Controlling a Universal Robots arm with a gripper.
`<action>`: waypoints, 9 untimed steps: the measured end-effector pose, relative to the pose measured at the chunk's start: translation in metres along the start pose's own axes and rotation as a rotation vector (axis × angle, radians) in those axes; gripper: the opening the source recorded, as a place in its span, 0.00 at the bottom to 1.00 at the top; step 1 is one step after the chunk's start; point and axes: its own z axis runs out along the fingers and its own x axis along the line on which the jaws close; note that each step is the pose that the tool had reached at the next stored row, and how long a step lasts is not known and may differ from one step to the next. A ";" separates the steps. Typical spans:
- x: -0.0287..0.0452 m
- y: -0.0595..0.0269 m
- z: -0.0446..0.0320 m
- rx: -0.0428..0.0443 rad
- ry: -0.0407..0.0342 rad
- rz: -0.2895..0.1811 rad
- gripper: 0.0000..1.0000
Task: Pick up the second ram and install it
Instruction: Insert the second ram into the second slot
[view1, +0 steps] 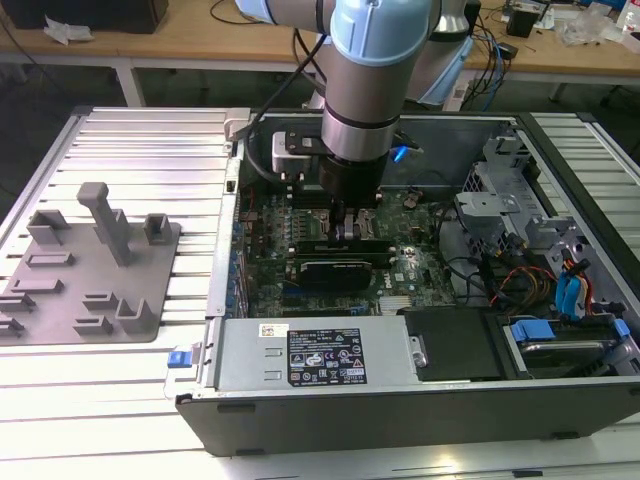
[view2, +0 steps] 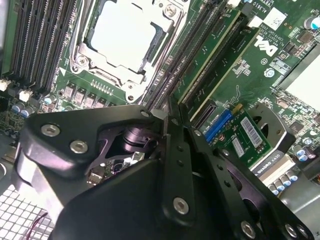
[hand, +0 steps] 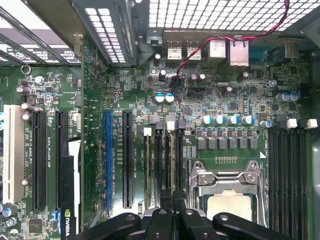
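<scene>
Grey plastic tray (view1: 95, 290): lies near the table's (view1: 130, 150) left edge in the exterior view. Posts (view1: 110, 220) upright, probably for standing thin parts on edge, ready for a pinch from above.

Computer case (view1: 400, 420): rests mid-table, open face up. Likely laid so for straight access from above to the motherboard (view1: 270, 215).

Processor socket (view2: 120, 35): silver square in a metal frame, just beside the memory slots (view2: 187, 50).

Gripper (view2: 172, 114): hangs low over the motherboard's middle, between the socket and the expansion slots (hand: 40, 160). Fingers (view2: 167, 145) pinched together on the middle of the second ram (view2: 207, 57), judging by the second wrist view. Held in line with the slot, probably for a square, even push.

Second ram: long, thin, green, seen nearly edge-on. Stands in a memory slot just beside the socket, running out on both sides of the gripper. Cannot tell how deep in the slot.

Other green stick (view2: 235, 50): same shape, parallel, just beside the second ram, on the side away from the socket.

Drive cage (view1: 510, 190): grey metal, at the case's edge on the exterior view's right, well apart from the gripper.
</scene>
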 end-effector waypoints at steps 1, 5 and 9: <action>0.0001 0.0000 0.0011 0.0000 0.0001 0.000 0.09; 0.0002 -0.0001 0.0031 0.0000 0.0004 0.000 0.09; 0.0002 -0.0001 0.0034 0.0000 0.0002 0.000 0.16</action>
